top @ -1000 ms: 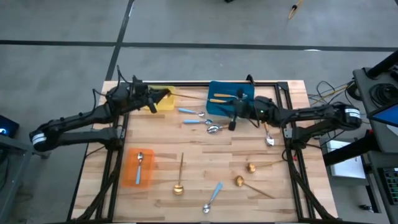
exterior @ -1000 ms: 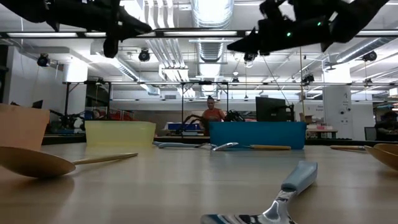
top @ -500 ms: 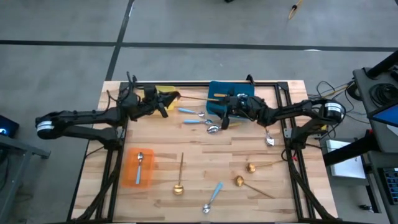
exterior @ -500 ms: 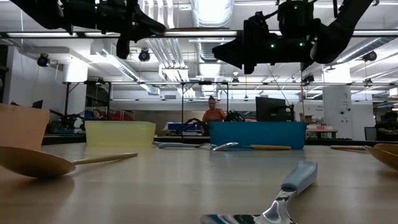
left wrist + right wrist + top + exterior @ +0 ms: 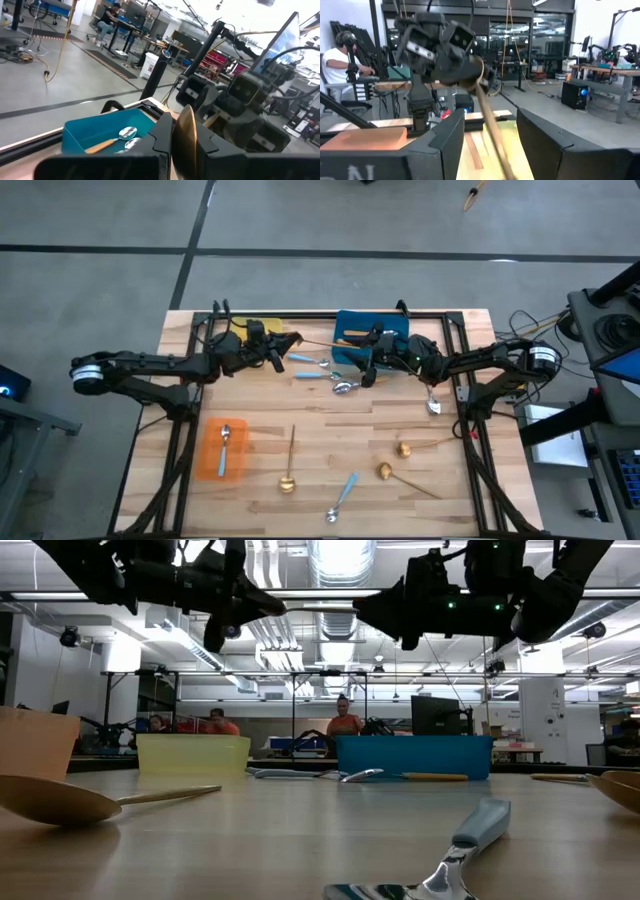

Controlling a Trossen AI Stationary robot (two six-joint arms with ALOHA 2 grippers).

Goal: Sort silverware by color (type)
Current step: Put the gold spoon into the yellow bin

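Sorting barely begun

Left claw clamps a gold spoon; right claw hangs spread. Most spoons remain loose on the bench; few sit in trays.

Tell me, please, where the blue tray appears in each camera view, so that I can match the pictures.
High view: blue tray at the table's far edge, centre.
Low view: right of centre, at the far end of the table.
Left wrist view: lower left, behind the held gold spoon.
Right wrist view: not in it.
Shared landmark: the yellow tray, left of it in the high and low views.
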